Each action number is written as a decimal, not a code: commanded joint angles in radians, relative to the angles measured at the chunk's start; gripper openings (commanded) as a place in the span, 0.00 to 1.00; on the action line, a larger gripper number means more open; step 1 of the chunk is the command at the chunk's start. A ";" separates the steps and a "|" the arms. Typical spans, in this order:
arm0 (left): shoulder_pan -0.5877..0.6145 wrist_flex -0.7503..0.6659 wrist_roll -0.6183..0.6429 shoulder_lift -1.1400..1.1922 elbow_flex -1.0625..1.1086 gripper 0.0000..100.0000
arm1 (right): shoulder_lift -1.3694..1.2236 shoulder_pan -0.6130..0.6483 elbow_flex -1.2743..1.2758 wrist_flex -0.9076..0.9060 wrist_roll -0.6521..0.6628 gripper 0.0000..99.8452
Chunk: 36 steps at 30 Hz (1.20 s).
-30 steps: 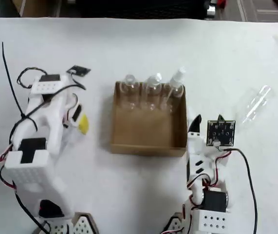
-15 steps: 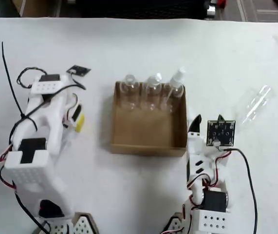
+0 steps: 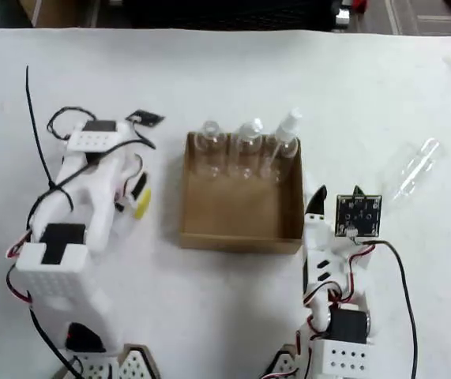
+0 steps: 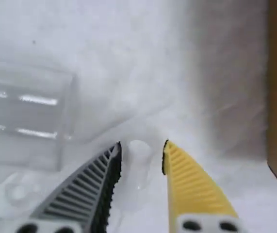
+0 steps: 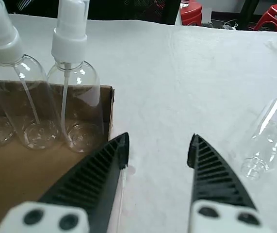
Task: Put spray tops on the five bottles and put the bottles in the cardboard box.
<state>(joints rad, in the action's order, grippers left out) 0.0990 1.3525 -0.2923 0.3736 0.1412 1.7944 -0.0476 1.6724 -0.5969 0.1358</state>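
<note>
High view: a cardboard box (image 3: 241, 209) is seen at the middle of the white table (image 3: 209, 71). Three spray-topped bottles (image 3: 247, 150) are stood upright in a row against the box's 12 o'clock wall. An uncapped bottle (image 3: 416, 168) is laid on its side on the table, well apart from the box at about 2 o'clock. The left gripper (image 3: 138, 197) is held at 9 o'clock of the box, near its wall. In the left wrist view its fingers are parted, and a small white plastic piece (image 4: 138, 162) lying on the table is framed between them; whether the pads touch it cannot be told. A clear bottle (image 4: 26, 116) is laid on its side near that piece. The right gripper (image 3: 336, 193) is placed just beside the box at about 4 o'clock. Its black fingers are spread apart over bare table, and nothing is held between them.
</note>
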 commanded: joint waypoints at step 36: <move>-0.341 0.272 0.135 -0.748 -0.313 0.02 | 0.007 0.005 0.009 0.021 0.014 0.18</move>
<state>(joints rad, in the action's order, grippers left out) -0.2110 1.7377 -0.1726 -0.1895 -0.1550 1.7944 -0.0476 1.6724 -0.5969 0.1358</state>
